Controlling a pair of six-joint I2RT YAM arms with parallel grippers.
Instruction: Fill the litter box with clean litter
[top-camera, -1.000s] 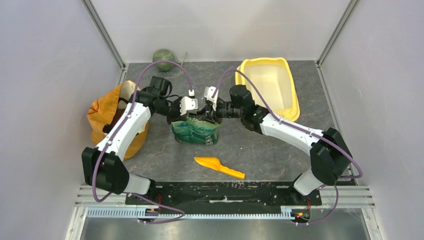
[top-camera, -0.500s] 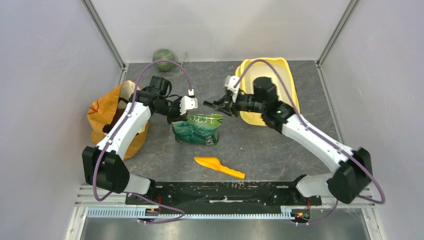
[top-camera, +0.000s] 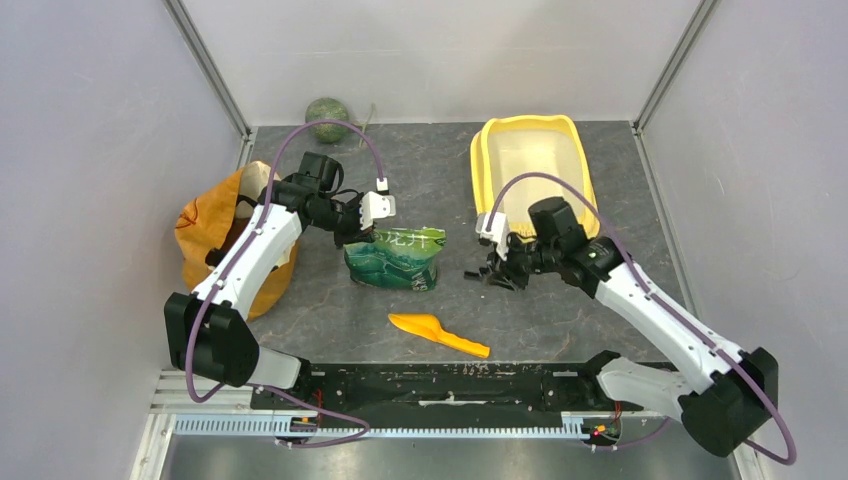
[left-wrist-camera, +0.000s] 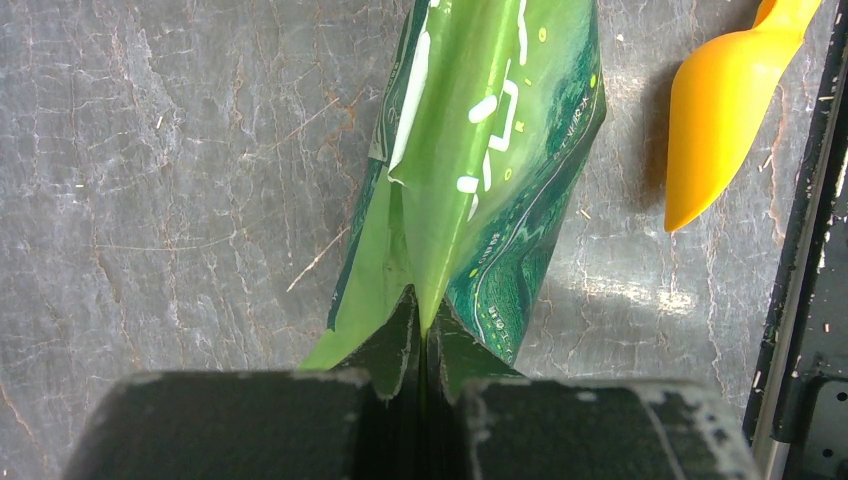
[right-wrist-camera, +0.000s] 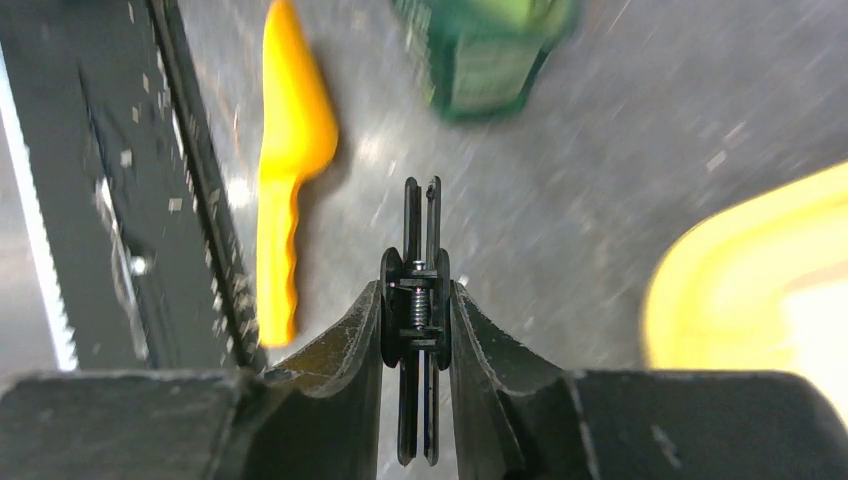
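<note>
Yellow litter box (top-camera: 481, 170), pale basin inside, lies near the right end effector (top-camera: 494, 272), which clamps a black clip (right-wrist-camera: 421, 235); the left end effector (left-wrist-camera: 421, 350) pinches the green pouch (left-wrist-camera: 485, 150).

Left wrist view: cuts off pouch (left-wrist-camera: 480, 170) at top edge and scoop (left-wrist-camera: 725, 110) at top right; hides pinched pouch edge between fingers of left gripper (left-wrist-camera: 420, 350).

Right wrist view: background smeared by blur; leaves pouch print unreadable; cuts pouch off at top and box (right-wrist-camera: 745, 290) at right; shows lower end of clip (right-wrist-camera: 420, 225) between fingers of right gripper (right-wrist-camera: 420, 310).

Top view: shows clip too small to identify; hides part of bag (top-camera: 200, 235) behind left arm (top-camera: 250, 255) and near end of box behind right arm (top-camera: 640, 300); cannot tell pouch contents.
</note>
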